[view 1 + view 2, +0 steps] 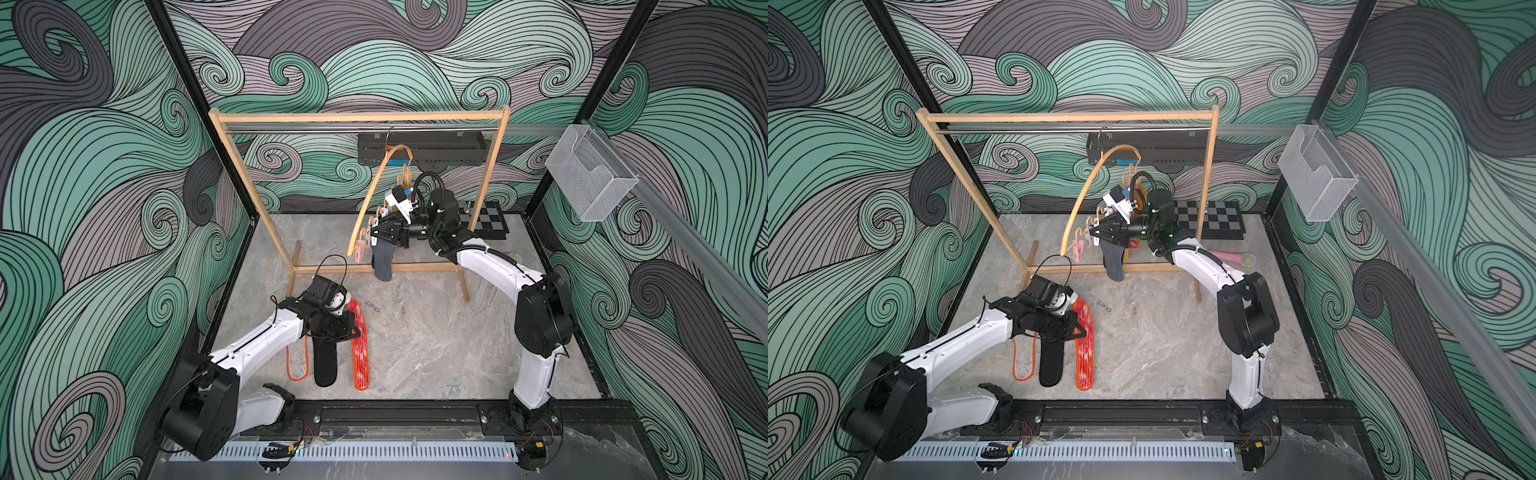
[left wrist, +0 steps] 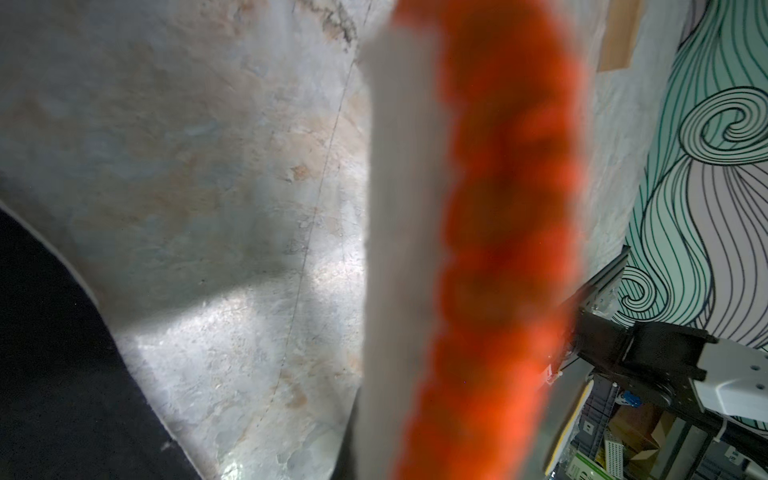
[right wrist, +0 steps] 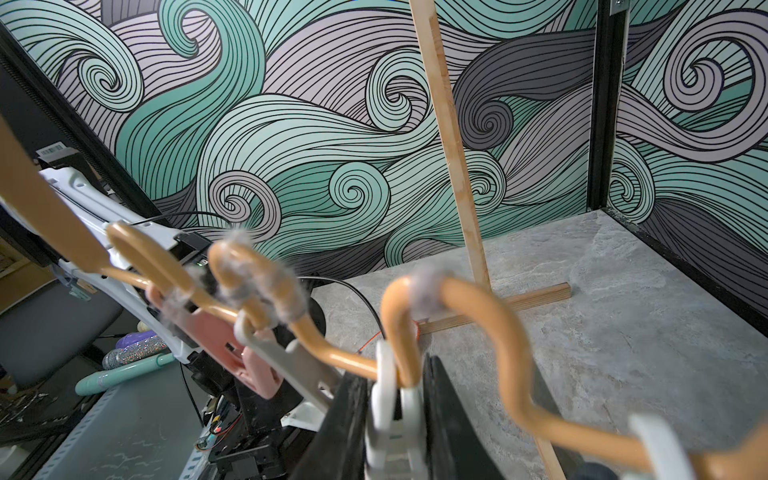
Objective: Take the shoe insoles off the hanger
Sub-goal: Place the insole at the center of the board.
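While hanger (image 1: 375,183) hangs tilted from wooden rack (image 1: 361,117): right claw (image 1: 374,233) closed on white clothespeg (image 3: 390,399), dark grey insole (image 1: 382,262) dangling beneath; left claw (image 1: 347,330) closed, low over worktop (image 1: 436,332), whether gripping anything unclear; black insole (image 1: 325,365), red-white mottled insole (image 1: 360,357), orange-edged insole (image 1: 297,362) lying there, side by side

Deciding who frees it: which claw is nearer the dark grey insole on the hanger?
Right. The right claw pinches the white peg above the dark grey insole; the left claw is away at the table, gripping the red mottled insole.
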